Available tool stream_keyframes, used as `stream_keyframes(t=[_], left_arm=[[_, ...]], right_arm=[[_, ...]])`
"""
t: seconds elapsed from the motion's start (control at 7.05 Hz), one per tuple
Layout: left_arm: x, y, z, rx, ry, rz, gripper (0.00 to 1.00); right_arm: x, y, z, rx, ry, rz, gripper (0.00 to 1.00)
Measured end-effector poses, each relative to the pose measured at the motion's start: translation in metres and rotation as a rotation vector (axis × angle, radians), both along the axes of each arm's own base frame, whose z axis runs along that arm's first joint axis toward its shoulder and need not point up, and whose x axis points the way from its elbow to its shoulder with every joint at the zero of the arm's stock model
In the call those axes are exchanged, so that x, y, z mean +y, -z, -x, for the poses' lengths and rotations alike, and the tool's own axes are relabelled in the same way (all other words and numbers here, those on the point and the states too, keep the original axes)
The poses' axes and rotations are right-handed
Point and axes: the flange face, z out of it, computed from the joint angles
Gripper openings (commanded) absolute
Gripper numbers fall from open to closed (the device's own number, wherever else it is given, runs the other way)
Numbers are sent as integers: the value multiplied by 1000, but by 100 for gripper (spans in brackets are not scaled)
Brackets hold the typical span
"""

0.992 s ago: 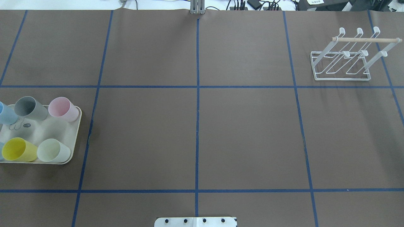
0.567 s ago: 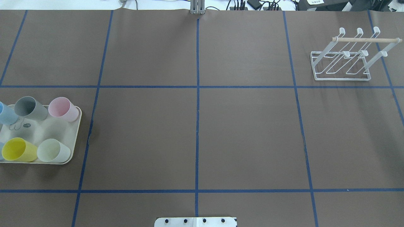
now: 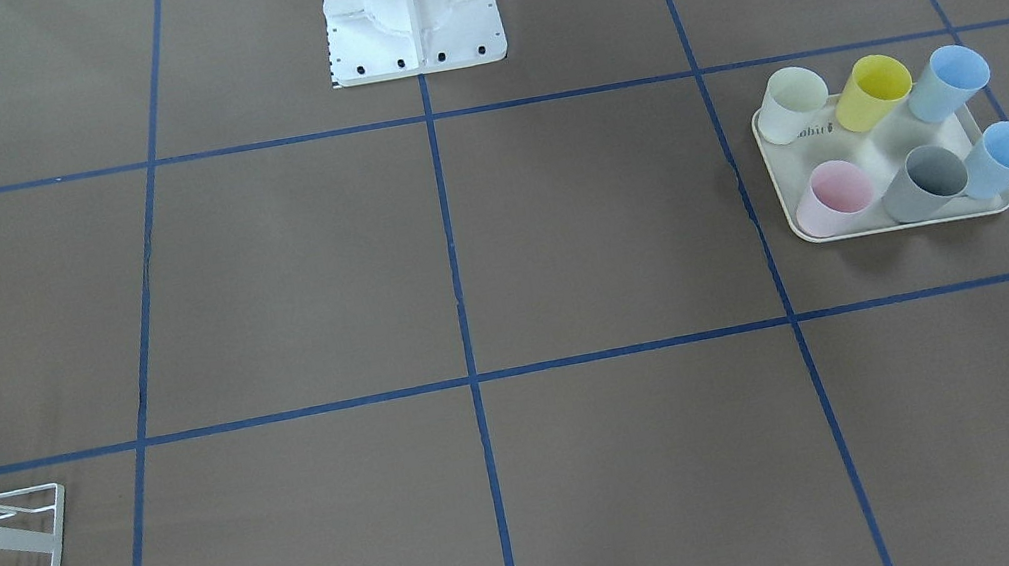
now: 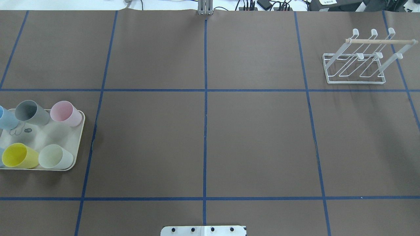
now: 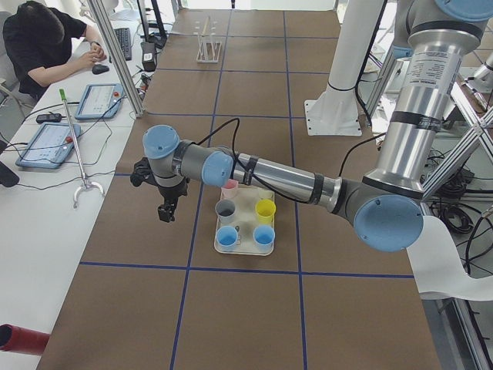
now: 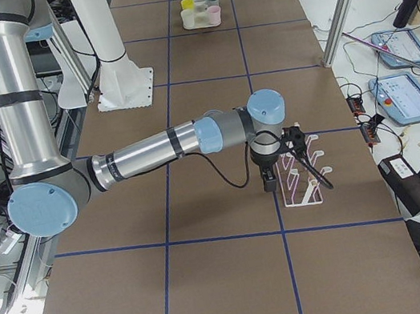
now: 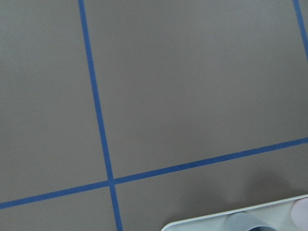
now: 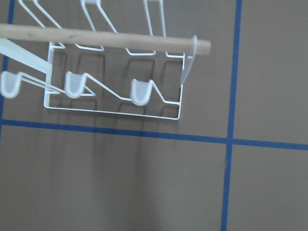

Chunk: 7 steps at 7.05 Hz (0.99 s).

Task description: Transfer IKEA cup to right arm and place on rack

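Worktop point(image 4: 256, 141): brown covering, gridded with blue tape point(image 4: 205, 131).
Cups point(image 3: 878, 90): six pastel, upright on a cream tray point(image 3: 866, 148) at the left edge.
Rack point(image 4: 359, 56): white wire, near the far right corner.
Left gripper point(image 5: 165, 213): above the worktop beside the tray; finger spacing unreadable.
Right gripper point(image 6: 269, 183): beside the rack; likewise unreadable.
Room: person point(image 5: 42, 38) seated at a side desk point(image 5: 31, 231).

A brown table point(image 4: 256, 141) gridded with blue tape point(image 4: 205, 131) adjoins a white side desk point(image 5: 35, 266).

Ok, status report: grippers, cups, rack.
Left gripper beside the tray, right gripper by the rack; open or shut, cannot tell. Six cups on tray, none lifted. Rack bare. Nothing seen in the way.
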Motion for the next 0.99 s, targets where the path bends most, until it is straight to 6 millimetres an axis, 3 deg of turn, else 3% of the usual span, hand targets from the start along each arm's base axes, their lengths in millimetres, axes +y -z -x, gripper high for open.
stream_keyframes(t=[0.28, 0.71, 0.99], left_arm=[[13, -34, -11, 10, -21, 50, 100], [65, -96, -21, 30, 42, 116, 100], [93, -115, -59, 54, 70, 149, 100]], right_arm=[[-12, 23, 25, -27, 28, -24, 100], [-27, 77, 63, -63, 6, -22, 100], [-35, 113, 76, -88, -36, -12, 100]])
